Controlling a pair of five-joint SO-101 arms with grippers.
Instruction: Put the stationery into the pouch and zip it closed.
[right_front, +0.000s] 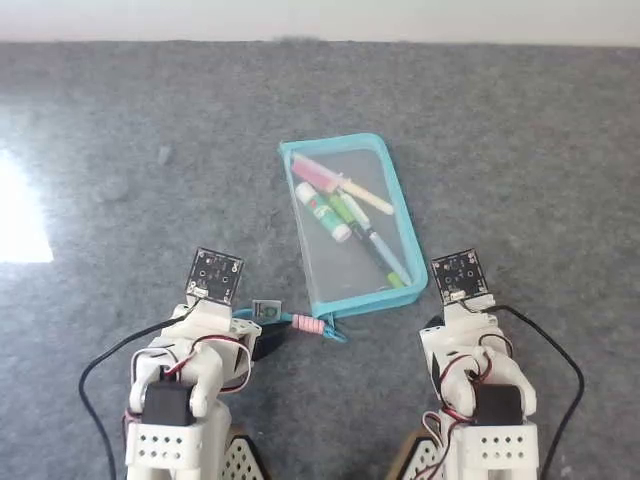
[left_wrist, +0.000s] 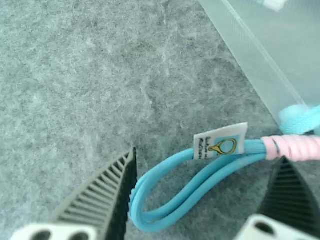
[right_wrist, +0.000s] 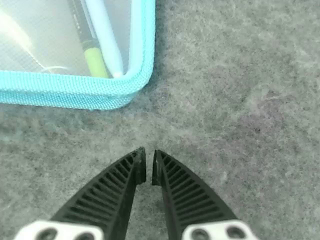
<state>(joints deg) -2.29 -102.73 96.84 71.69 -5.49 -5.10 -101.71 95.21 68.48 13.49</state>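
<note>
A clear pouch (right_front: 352, 228) with teal trim lies flat mid-table, with several pens and markers (right_front: 345, 205) inside it. From its near corner a teal strap loop (right_front: 300, 322) with a pink sleeve (right_front: 312, 324) trails towards the left arm. My left gripper (left_wrist: 207, 162) is open, and the strap loop (left_wrist: 185, 190) with its white tag (left_wrist: 220, 142) lies on the mat between its fingers. My right gripper (right_wrist: 149, 167) is shut on nothing, low over the mat just short of the pouch's other near corner (right_wrist: 136, 80). Through that corner I see a green pen (right_wrist: 95, 62) and a pale blue pen (right_wrist: 106, 42).
Grey felt mat (right_front: 520, 150) covers the table, bare around the pouch. A bright glare patch (right_front: 20, 215) sits at the left edge. Both arm bases and their cables (right_front: 105, 365) occupy the near edge.
</note>
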